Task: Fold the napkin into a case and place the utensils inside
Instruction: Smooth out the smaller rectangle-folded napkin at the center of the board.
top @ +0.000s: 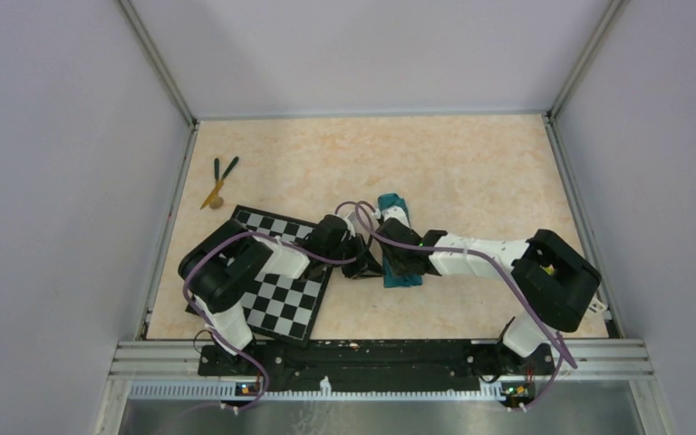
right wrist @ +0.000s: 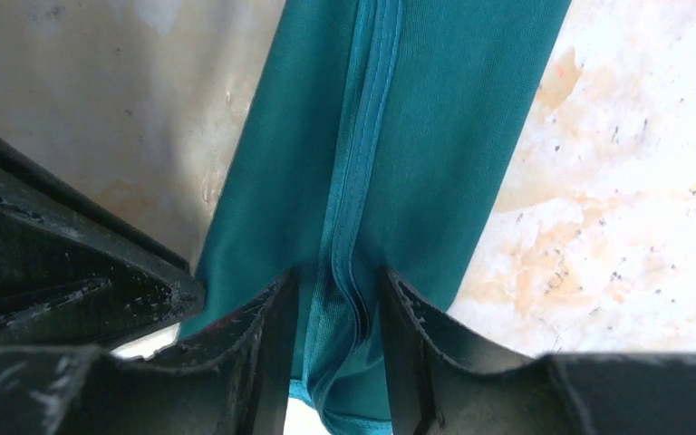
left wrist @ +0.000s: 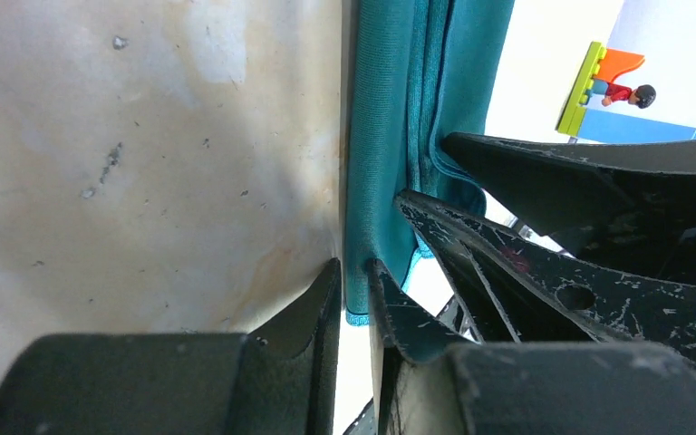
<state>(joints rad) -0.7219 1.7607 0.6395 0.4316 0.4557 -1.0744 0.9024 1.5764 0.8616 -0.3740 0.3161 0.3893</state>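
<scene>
Utensils (top: 217,181) well apart, far to the left of both sets of jaws, untouched. At the left gripper (left wrist: 353,276), jaws closed on a thin folded edge of the napkin (left wrist: 390,136). At the right gripper (right wrist: 337,285), just beside, jaws closing on a raised seam of the same narrow strip. Could slip from such shallow bites; could spring the fold open under uneven pull; could clash the crowded grippers.
</scene>
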